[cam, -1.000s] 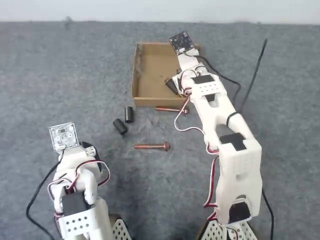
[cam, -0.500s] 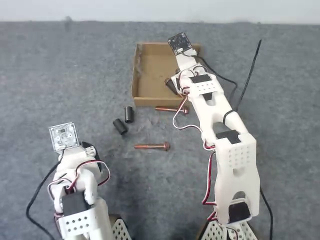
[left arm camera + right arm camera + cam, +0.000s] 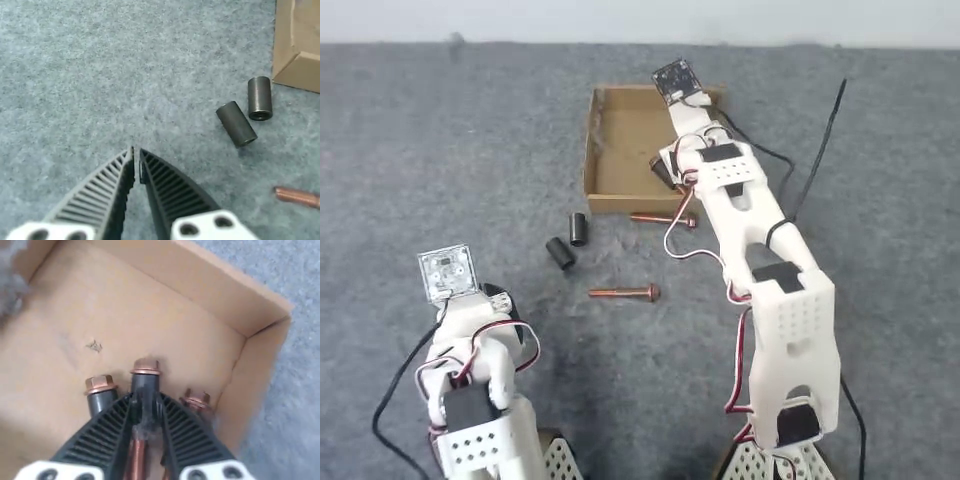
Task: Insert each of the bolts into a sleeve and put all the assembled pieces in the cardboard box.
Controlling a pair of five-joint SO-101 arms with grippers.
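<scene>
While the right gripper (image 3: 146, 401) clamps a copper hex-head bolt (image 3: 145, 366) in a black cylindrical sleeve (image 3: 145, 385) over the shallow brown cardboard box (image 3: 215, 295), two like pieces (image 3: 101, 390) sit inside it; the left gripper (image 3: 136, 152), outside it, is closed empty.

Box (image 3: 620, 140): open cardboard, far-centre on grey bench (image 3: 470, 130).
R arm (image 3: 750, 220): stretched over box's R side.
Dark piece (image 3: 663, 172): in box by R arm's wrist; poss. a sleeve.
Sleeves: far sleeve (image 3: 578, 228), near sleeve (image 3: 560, 252), side by side off box's front L corner.
Bolts: far bolt (image 3: 660, 217) just before box front; near bolt (image 3: 623, 292) apart, closer to arms.
L arm (image 3: 470, 350): folded, near-L, well apart from parts.
</scene>
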